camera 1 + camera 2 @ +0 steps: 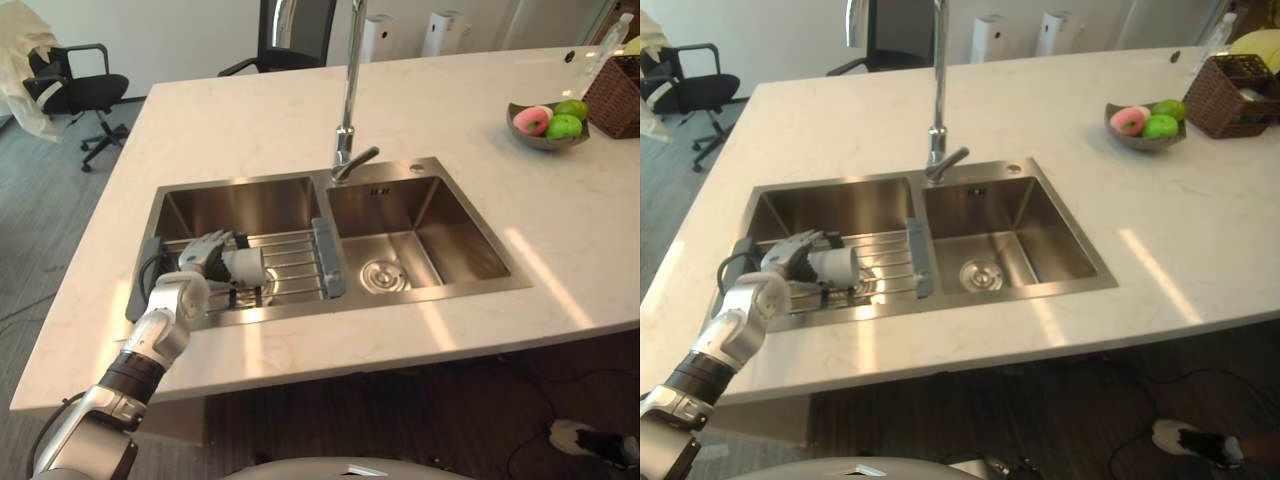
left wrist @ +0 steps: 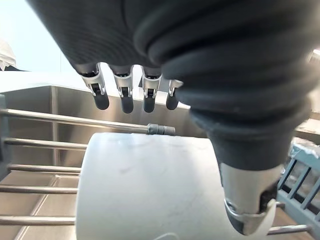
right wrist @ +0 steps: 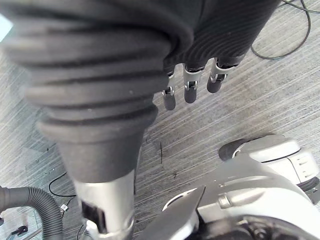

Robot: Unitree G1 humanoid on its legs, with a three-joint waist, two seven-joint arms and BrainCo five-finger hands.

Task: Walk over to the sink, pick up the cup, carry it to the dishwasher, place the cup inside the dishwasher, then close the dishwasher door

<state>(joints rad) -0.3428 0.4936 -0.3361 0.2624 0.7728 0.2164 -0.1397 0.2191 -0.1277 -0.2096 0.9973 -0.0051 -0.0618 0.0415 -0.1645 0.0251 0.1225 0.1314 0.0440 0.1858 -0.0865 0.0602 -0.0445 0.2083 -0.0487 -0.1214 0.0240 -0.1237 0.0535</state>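
Left basin (image 1: 240, 200) in the bench (image 1: 250, 120) carries a wire rack (image 1: 295, 265), and the cup (image 1: 247, 266) lies on it on its side, plain white and smooth. Left hand (image 1: 203, 252) spreads relaxed fingers over it, thumb down beside it. A bowl (image 1: 540, 144) holds pink and green fruit (image 1: 565, 125). Right hand (image 3: 186, 92) hangs loose-fingered above the floor

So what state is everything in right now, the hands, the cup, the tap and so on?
Left hand: open, fingers straight over the cup, thumb beside it.
Right hand: open, relaxed, hanging over the floor.
Cup: on the rack, apparently on its side, not yet gripped.
Rack: laid across the left basin.
Tap: no water running.
Bowl: holds fruit.
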